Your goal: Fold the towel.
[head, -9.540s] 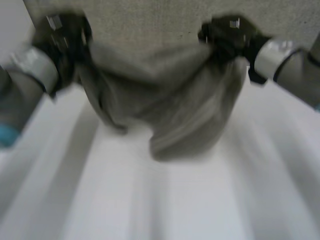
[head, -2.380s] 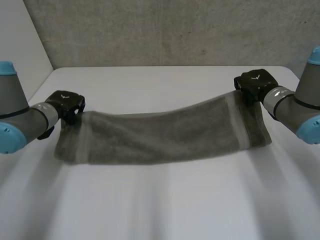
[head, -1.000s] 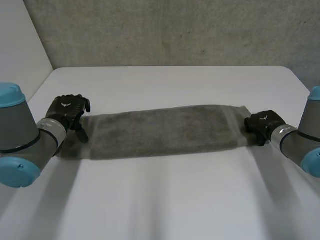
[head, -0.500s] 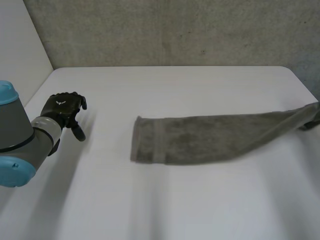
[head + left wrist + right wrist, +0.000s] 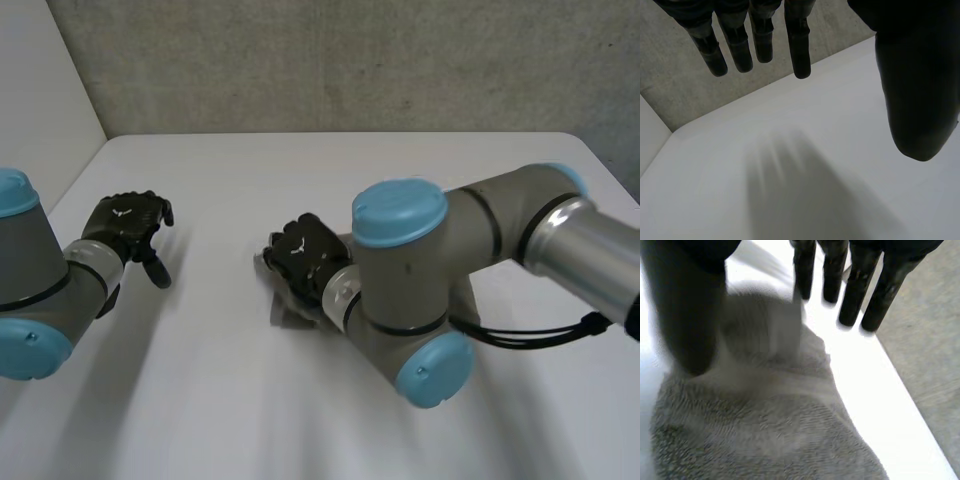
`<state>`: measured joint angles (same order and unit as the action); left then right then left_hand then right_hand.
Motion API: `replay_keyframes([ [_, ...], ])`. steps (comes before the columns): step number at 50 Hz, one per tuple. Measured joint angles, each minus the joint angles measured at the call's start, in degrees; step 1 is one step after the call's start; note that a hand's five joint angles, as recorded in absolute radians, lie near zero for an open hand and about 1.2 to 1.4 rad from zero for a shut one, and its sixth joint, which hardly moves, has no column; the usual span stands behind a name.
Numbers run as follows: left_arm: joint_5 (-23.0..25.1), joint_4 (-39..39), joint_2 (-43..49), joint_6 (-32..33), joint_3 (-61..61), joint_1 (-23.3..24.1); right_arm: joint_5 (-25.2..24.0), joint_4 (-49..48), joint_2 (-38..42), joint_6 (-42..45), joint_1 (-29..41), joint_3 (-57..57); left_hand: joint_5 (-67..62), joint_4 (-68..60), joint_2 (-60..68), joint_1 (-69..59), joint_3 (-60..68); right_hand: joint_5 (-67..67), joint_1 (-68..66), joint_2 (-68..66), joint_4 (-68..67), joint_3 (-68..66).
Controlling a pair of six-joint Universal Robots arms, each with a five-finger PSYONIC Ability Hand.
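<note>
White table (image 5: 200, 400) runs from the near edge up to a grey concrete wall (image 5: 350, 60). Nearest, the right arm (image 5: 420, 290) now reaches across the middle of the table; half a second ago it was off at the side, dragging the towel's far end. It covers most of the towel (image 5: 290, 312), which then lay stretched out in a long strip. Only a small grey bunch of cloth shows beside and under the right hand (image 5: 300, 252). In the right wrist view the towel (image 5: 765, 430) is grey looped terry, rumpled, lying flat under the palm and reaching toward the fingertips. The fingers (image 5: 854, 290) hang straight and spread above it, the thumb apart, gripping nothing. Farther off, well clear of the towel, the left hand (image 5: 128, 222) hovers where it was, its fingers (image 5: 799, 50) straight and relaxed over bare table.
</note>
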<state>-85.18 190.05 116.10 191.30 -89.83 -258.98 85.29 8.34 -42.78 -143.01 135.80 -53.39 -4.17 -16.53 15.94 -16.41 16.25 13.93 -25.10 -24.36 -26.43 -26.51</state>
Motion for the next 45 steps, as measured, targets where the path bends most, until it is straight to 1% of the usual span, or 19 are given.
replay_keyframes([
  [1, 0.01, 0.15, 0.00, 0.01, -0.15, 0.03, 0.76, 0.08, 0.22, 0.17, 0.06, -0.06, 0.05, 0.00, -0.01, 0.00, 0.00, -8.22, 7.00, 7.48, 8.32, 8.42],
  [3, 0.01, 0.43, 0.00, 0.04, -0.41, 0.10, 2.14, 0.14, -0.78, 0.23, -0.35, -0.85, 0.07, 0.07, -0.02, 0.00, 0.00, -10.52, 11.48, 10.90, 11.91, 12.40],
  [7, 0.02, 0.71, 0.05, 0.09, -0.61, 0.29, 3.63, 0.01, -4.60, -0.37, -2.33, -4.41, 0.07, 0.27, -0.09, 0.00, 0.00, -10.52, 11.73, 10.90, 12.01, 12.58],
  [11, 0.01, 0.80, 0.17, 0.13, -0.67, 0.49, 3.68, -1.29, -11.33, -2.51, -6.84, -12.36, 0.14, 0.52, -0.25, 0.00, 0.00, -10.52, 11.76, 10.91, 12.01, 12.58],
  [15, 0.02, 0.80, 0.29, 0.13, -0.68, 0.69, 1.57, -4.06, -17.18, -4.80, -11.99, -21.67, 0.13, 0.53, -0.25, 0.00, 0.00, -10.52, 11.76, 10.91, 12.01, 12.59],
  [17, 0.01, 0.79, 0.37, 0.14, -0.69, 0.82, -0.77, -6.68, -20.29, -5.91, -16.08, -28.22, 0.14, 0.53, -0.25, 0.00, 0.00, -10.52, 11.76, 10.91, 12.01, 12.69],
  [22, 0.01, 0.76, 0.56, 0.14, -0.77, 1.08, -5.52, -11.17, -23.02, -6.63, -23.03, -37.71, 0.28, 0.53, -0.29, 0.01, 0.00, -9.28, 10.38, 9.72, 11.46, 11.81],
  [25, 0.01, 0.77, 0.65, 0.13, -0.89, 1.20, -7.14, -12.92, -22.80, -6.52, -25.67, -40.89, 0.33, 0.60, -0.52, 0.52, 0.00, -2.05, 3.58, 2.85, 5.26, 5.24],
  [29, 0.01, 1.05, 0.66, 0.13, -1.21, 1.29, -8.04, -14.98, -21.45, -6.22, -28.12, -43.58, 0.35, 0.60, -0.61, 0.70, -0.01, 9.54, -8.01, -9.39, -7.22, -7.05],
  [30, 0.00, 1.21, 0.64, 0.13, -1.31, 1.29, -8.11, -15.58, -21.03, -6.11, -28.71, -44.14, 0.33, 0.60, -0.61, 0.70, -0.01, 15.39, -13.51, -14.95, -12.49, -12.43],
  [31, -0.02, 1.37, 0.62, 0.13, -1.41, 1.29, -8.15, -16.07, -20.71, -6.02, -29.15, -44.58, 0.34, 0.60, -0.61, 0.70, -0.01, 18.32, -16.84, -18.21, -15.68, -15.70],
  [35, -0.05, 1.85, 0.51, 0.13, -1.75, 1.29, -8.06, -17.45, -19.91, -5.48, -30.46, -45.42, 0.38, 0.90, -0.63, 0.70, -0.85, 45.95, -43.36, -42.87, -43.19, -43.38],
  [36, -0.06, 1.96, 0.46, 0.13, -1.83, 1.29, -7.98, -17.66, -19.83, -5.28, -30.67, -45.45, 0.38, 0.96, -0.63, 0.70, -1.01, 50.31, -47.11, -46.11, -47.68, -47.02],
  [38, -0.07, 2.09, 0.35, 0.13, -1.94, 1.29, -7.84, -17.91, -19.88, -4.84, -30.92, -45.25, 0.39, 1.01, -0.65, 0.70, -1.03, 51.73, -49.58, -47.04, -49.79, -49.15],
  [45, -0.10, 2.20, -0.30, 0.13, -1.89, 1.36, -7.69, -17.26, -21.57, -2.98, -30.43, -41.98, 0.54, 1.14, -0.84, 0.71, -1.03, 51.73, -50.06, -47.09, -49.91, -49.47],
])
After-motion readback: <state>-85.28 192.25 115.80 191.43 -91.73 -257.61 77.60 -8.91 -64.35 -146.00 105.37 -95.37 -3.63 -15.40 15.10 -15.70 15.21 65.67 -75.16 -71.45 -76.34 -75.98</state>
